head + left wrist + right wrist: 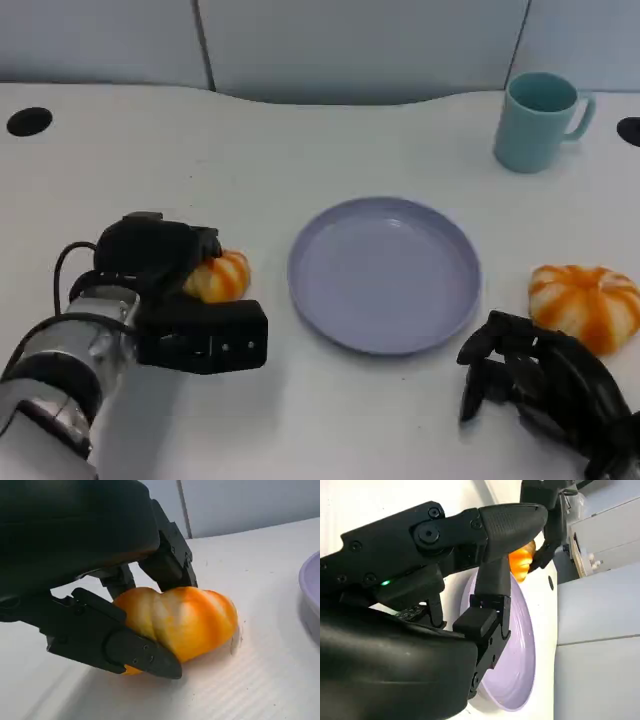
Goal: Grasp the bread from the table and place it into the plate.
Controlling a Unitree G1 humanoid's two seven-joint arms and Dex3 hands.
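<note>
Left hand (185,300) grasps the bread (218,276) on the table (330,420), fingers (125,650) clasping its sides, just left of the plate (385,273). Right hand (540,385) rests near a second bread (586,305), fingers curled, holding nothing. Mug (540,120) behind. No legible writing.

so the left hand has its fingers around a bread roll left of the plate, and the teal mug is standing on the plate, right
Not quite. The left hand does have its fingers around the bread roll left of the plate, but the teal mug stands on the table beyond the plate, toward its far right, not on it. The head view shows this.
</note>
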